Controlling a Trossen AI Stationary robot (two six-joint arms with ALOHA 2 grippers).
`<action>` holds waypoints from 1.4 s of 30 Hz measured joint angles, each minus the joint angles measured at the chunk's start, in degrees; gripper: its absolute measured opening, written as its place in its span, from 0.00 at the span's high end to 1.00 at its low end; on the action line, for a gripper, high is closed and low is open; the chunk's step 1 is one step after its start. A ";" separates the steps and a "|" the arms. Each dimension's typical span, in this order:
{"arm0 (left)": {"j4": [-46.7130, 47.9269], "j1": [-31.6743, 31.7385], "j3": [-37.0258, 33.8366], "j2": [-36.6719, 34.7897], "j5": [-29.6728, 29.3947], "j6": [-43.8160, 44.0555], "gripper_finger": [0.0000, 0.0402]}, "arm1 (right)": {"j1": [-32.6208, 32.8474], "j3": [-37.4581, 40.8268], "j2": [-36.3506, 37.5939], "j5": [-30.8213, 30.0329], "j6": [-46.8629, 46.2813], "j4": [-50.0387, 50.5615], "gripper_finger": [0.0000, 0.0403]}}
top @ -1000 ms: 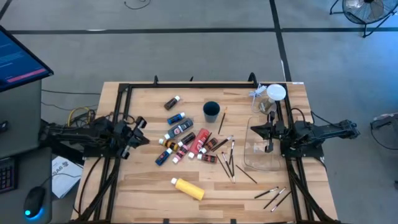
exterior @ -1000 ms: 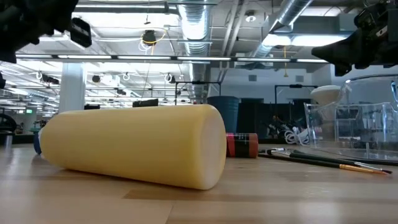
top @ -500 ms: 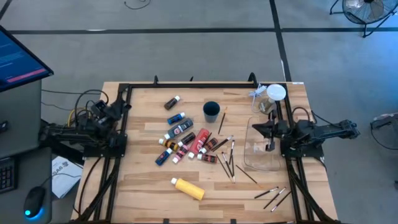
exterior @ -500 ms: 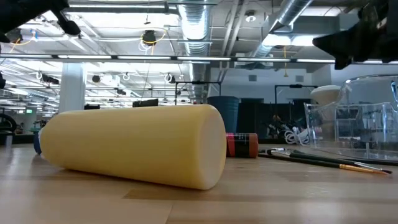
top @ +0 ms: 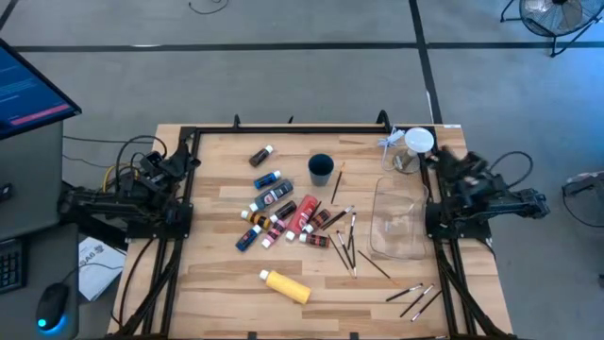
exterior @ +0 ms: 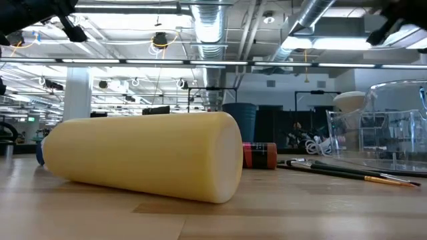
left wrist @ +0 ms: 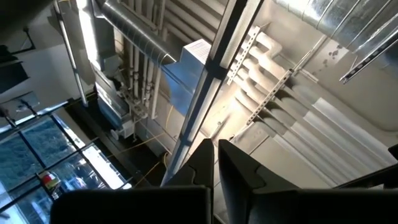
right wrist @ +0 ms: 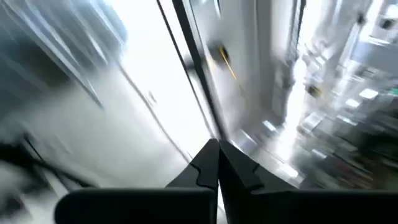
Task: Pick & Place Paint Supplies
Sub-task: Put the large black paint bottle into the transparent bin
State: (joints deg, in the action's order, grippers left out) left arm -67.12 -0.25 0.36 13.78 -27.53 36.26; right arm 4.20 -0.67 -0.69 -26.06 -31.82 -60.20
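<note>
Several small paint tubes point(top: 276, 209) lie in a cluster on the middle of the wooden table point(top: 217, 274), and a brown tube point(top: 261, 155) lies apart toward the far side. A yellow bottle point(top: 286, 285) lies on its side near the front edge and fills the low view point(exterior: 143, 163). Thin dark brushes point(top: 345, 242) lie right of the tubes, with more brushes point(top: 415, 298) at the front right. My left gripper point(top: 181, 161) is shut at the left edge, tipped upward and holding nothing point(left wrist: 215, 163). My right gripper point(top: 444, 161) is shut at the right edge, also tipped upward point(right wrist: 218, 163).
A clear plastic container point(top: 398, 219) stands at the right, just inside my right arm. A small lamp with a white head point(top: 415, 145) stands at the far right corner. A dark blue cup point(top: 321, 169) stands behind the tubes. A black frame point(top: 283, 129) runs along the table's edges.
My left gripper swung up and back from beside the tubes toward the table's left edge, then held still. My right gripper rose from over the clear container, rolled and tipped upward, drawing back toward the right edge. Both stayed shut. Nothing on the table moved.
</note>
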 joint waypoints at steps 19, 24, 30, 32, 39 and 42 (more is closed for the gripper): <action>-0.24 0.00 0.00 10.26 -6.57 2.92 0.99 | -1.00 -4.63 -0.04 -12.71 0.33 0.85 1.00; -0.34 0.00 0.00 10.86 -5.22 4.69 0.99 | -1.00 -5.29 -0.04 -15.40 2.21 -0.33 1.00; -0.42 0.00 0.00 10.86 -5.24 4.71 0.99 | -0.95 -14.13 -1.80 -10.19 -0.07 12.24 1.00; -0.45 0.00 0.00 10.86 -5.45 4.64 0.99 | -0.95 -19.28 -4.02 -6.38 -0.19 18.58 1.00; -0.45 0.00 0.00 11.21 -12.05 3.43 0.99 | -0.91 -40.12 -15.21 4.26 0.75 52.24 1.00; -0.56 0.00 0.00 11.41 -15.92 4.64 0.99 | -0.91 -47.68 -20.86 4.63 0.69 67.15 1.00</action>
State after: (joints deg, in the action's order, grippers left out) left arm -67.68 -0.25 0.36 25.19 -43.45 40.90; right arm 3.29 -48.35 -21.55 -21.44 -31.12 6.95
